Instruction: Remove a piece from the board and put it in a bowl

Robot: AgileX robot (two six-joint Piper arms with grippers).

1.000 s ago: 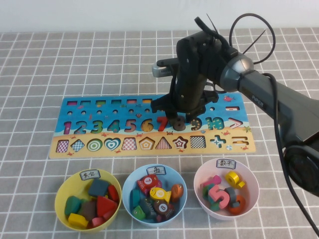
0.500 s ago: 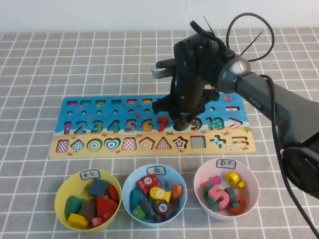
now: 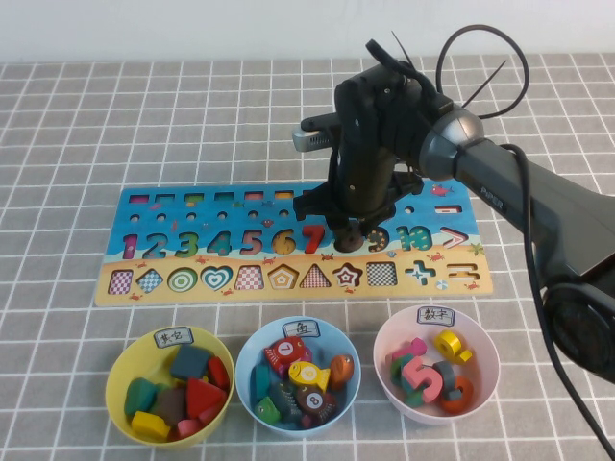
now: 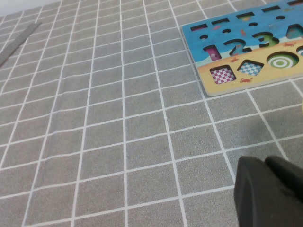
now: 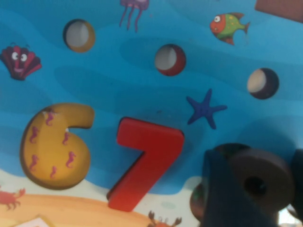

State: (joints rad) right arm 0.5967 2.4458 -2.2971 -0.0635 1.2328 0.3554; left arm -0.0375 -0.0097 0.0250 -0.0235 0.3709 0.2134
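**Grip closing on the dark 8**

Parked off the board's [image 3: 288,240] left end: left gripper [image 4: 270,194], fingers impossible to judge. Over the board's middle, beside the red 7 [image 5: 142,161]: right gripper [image 3: 349,233], pinching the piece [image 5: 258,177], probably for lifting toward the pink bowl [image 3: 480,379] below the board. Thick, grey-brown, almost black, partly hidden.

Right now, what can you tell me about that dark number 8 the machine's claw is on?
The dark 8 is a small, thick numeral, grey-brown and seemingly wooden, with rounded loops; one hole shows. It sits at its spot on the board, just right of the red 7. The right gripper stands over it, its dark fingers closing against its sides. Whether it has lifted yet, I cannot tell.
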